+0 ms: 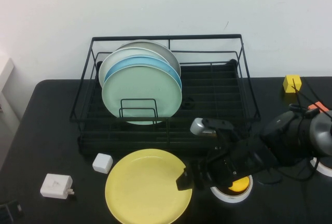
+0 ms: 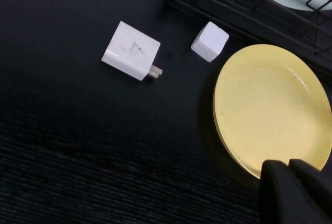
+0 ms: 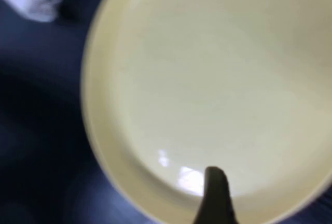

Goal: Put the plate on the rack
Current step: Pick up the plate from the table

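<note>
The pale-yellow plate (image 1: 148,187) lies flat on the black table in front of the rack (image 1: 244,79); it also shows in the left wrist view (image 2: 270,110) and fills the right wrist view (image 3: 207,89). My right gripper (image 1: 185,179) is at the plate's right rim, open. One dark finger (image 3: 213,193) lies over the rim's inner side and the other is hidden. My left gripper (image 2: 290,169) is shut and empty, hovering over the table's front left corner, well away from the plate.
The rack holds a pale-green plate (image 1: 142,92), a light-blue one and two pale ones upright at its left. A white cube (image 1: 102,163) and a white plug adapter (image 1: 56,186) lie left of the plate. A tape roll (image 1: 223,195) lies under my right arm. A yellow block (image 1: 292,83) sits far right.
</note>
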### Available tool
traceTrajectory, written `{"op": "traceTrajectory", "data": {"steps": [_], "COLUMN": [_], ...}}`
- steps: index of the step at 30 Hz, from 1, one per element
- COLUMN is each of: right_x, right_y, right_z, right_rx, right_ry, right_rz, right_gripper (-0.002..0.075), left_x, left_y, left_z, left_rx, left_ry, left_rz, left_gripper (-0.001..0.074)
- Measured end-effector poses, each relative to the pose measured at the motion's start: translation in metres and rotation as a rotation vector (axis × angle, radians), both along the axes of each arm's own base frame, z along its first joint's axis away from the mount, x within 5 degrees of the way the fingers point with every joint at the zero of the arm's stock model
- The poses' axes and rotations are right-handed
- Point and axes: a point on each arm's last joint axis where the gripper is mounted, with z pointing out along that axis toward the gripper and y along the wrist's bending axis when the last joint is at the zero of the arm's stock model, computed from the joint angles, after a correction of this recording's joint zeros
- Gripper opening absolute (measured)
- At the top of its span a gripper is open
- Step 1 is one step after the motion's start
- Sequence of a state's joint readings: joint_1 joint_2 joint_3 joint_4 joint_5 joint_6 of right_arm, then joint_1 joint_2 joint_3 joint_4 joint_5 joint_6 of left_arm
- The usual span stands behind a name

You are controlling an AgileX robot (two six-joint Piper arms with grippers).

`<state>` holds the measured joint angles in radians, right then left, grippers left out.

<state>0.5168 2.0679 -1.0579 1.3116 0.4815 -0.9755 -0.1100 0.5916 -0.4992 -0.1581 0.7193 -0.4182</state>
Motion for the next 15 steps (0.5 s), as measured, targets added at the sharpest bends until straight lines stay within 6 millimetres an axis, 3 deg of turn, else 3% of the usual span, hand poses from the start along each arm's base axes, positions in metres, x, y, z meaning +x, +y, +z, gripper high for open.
{"op": "traceTrajectory", "data": {"steps": [10, 15], "right_x": [0.001, 0.008], "right_y": [-0.006, 0.002], "right_z": [-0.034, -0.035], "right_rx": [-0.052, -0.014], "right_ry": [0.072, 0.089], "right_rz": [-0.04, -0.03], "right_gripper": [0.0489, 0.0486], "left_x": [0.0, -0.001], "left_y": [0.0, -0.001], "left_z": [0.0, -0.001], "left_rx": [-0.007, -0.003], "left_ry": [0.003, 0.02], "left_rz": [0.0, -0.006], "left_gripper": [-0.0002, -0.0001]}}
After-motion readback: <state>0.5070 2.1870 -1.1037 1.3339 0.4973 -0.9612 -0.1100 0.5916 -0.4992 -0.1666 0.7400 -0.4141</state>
